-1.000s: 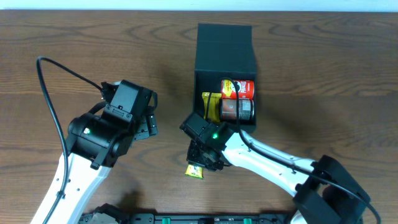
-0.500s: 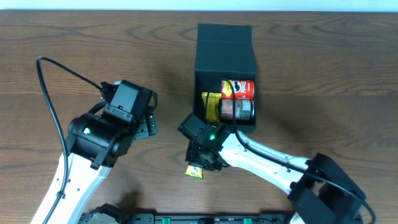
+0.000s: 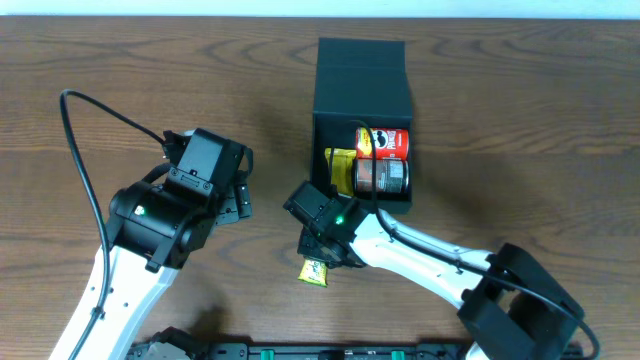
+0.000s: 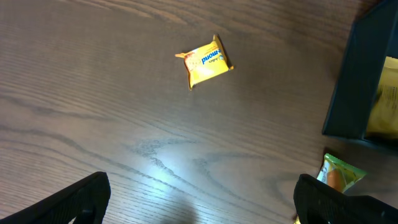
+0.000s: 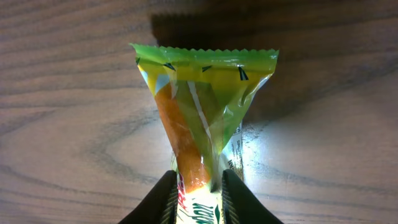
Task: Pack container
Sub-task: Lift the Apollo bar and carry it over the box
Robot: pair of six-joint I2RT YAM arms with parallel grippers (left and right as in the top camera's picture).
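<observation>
The dark teal container (image 3: 362, 75) stands open at the table's middle, its lid laid back. Inside lie a red can (image 3: 384, 141), a grey can (image 3: 381, 176) and a yellow packet (image 3: 341, 170). Just in front of it, my right gripper (image 3: 322, 255) is shut on a green-yellow snack packet (image 3: 314, 271). In the right wrist view that packet (image 5: 202, 99) is pinched narrow between the fingers (image 5: 160, 199), its far end resting on the wood. My left gripper (image 3: 236, 200) stands open over bare table. Its wrist view shows a small yellow packet (image 4: 203, 60) lying ahead.
The left wrist view also catches the container's corner (image 4: 357, 81) and the green packet (image 4: 336, 176) at the right. A black cable (image 3: 95, 110) loops over the table's left side. A black rail (image 3: 300, 352) runs along the front edge.
My right gripper's fingers have drawn in on the green-yellow packet, and the arm has edged slightly left. The left arm has not moved.
</observation>
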